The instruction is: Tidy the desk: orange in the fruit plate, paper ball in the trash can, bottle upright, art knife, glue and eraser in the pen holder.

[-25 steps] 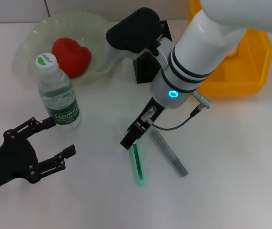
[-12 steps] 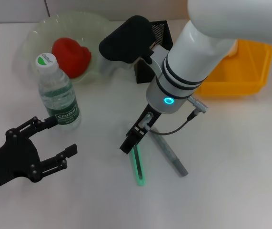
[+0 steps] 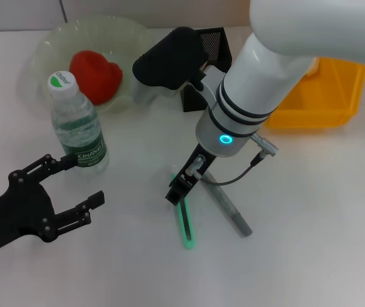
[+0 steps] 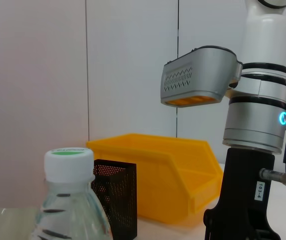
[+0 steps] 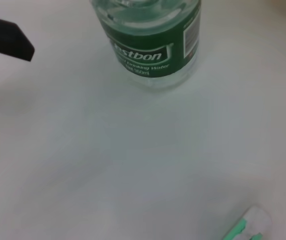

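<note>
Right gripper (image 3: 177, 192) dropped closer over art knife (image 3: 185, 222), finger spread hard to tell. Left gripper (image 3: 73, 192) spread wide at 8 o'clock, near desk (image 3: 310, 211) edge.

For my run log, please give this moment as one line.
right gripper: over art knife | glue: on desk | left gripper: open, beside upright bottle

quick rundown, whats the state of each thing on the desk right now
orange: in the fruit plate
bottle: upright, capped
art knife: flat on the desk, right gripper over its end
glue: flat beside the knife
pen holder: upright
trash can: upright
left gripper: fingers open, beside the bottle
</note>
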`<action>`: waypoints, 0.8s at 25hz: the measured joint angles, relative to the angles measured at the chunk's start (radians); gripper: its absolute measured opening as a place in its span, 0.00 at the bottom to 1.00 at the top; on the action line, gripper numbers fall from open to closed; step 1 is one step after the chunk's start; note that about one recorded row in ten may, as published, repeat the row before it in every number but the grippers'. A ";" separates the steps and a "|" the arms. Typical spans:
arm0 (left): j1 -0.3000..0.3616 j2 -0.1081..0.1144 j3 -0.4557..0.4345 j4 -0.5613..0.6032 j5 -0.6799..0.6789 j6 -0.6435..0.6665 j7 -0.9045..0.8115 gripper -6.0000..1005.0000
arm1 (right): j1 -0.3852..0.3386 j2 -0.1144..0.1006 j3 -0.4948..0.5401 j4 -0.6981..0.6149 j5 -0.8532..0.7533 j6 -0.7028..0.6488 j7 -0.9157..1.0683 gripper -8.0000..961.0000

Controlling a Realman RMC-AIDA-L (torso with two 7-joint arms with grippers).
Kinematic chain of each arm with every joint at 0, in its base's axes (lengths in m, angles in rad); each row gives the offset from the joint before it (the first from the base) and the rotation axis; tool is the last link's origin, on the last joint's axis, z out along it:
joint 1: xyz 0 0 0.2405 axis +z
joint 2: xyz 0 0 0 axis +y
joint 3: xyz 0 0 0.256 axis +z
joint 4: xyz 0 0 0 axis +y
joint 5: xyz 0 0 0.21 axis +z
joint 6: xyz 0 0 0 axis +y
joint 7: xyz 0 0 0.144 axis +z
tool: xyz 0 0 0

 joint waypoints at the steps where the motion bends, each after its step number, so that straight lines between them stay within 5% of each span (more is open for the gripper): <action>1: -0.001 0.000 0.000 0.000 0.000 0.000 0.000 0.81 | 0.000 0.000 0.000 0.001 0.000 0.000 0.000 0.75; 7: -0.018 0.000 -0.001 -0.027 0.000 -0.001 0.004 0.81 | 0.001 0.000 -0.001 0.002 0.001 -0.002 0.000 0.51; 20: -0.029 0.000 -0.001 -0.042 0.000 -0.002 0.026 0.81 | 0.001 0.000 0.009 0.018 0.012 -0.005 0.015 0.42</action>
